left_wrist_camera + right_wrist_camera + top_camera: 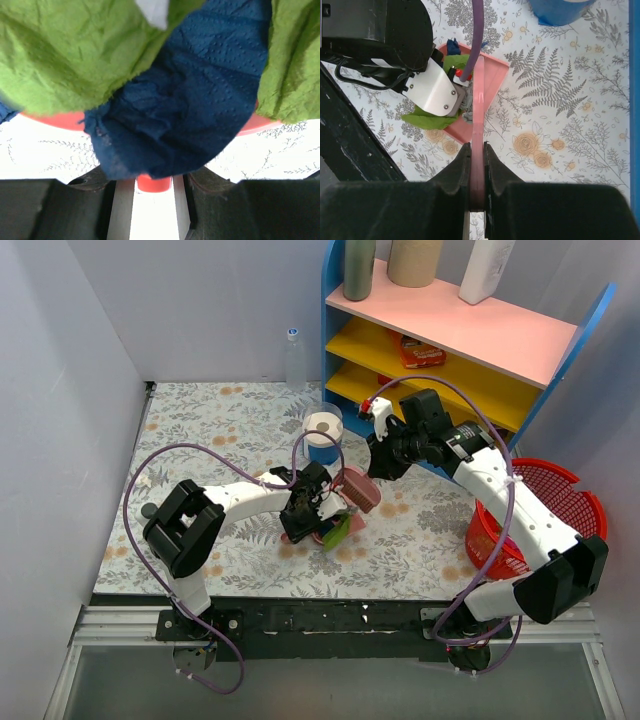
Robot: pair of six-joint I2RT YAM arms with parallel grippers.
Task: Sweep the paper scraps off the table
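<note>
Your paper scraps (337,531), green and dark blue, lie heaped in the dustpan (495,75) on the table (200,420); left gripper (150,182) clamps its handle; right gripper (476,155), clamped on the brush (360,490), sits at their one o'clock overhead.

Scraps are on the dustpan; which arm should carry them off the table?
Left, likely: the left gripper is shut on the dustpan, which carries the paper scraps; the right gripper holds only the brush.
</note>
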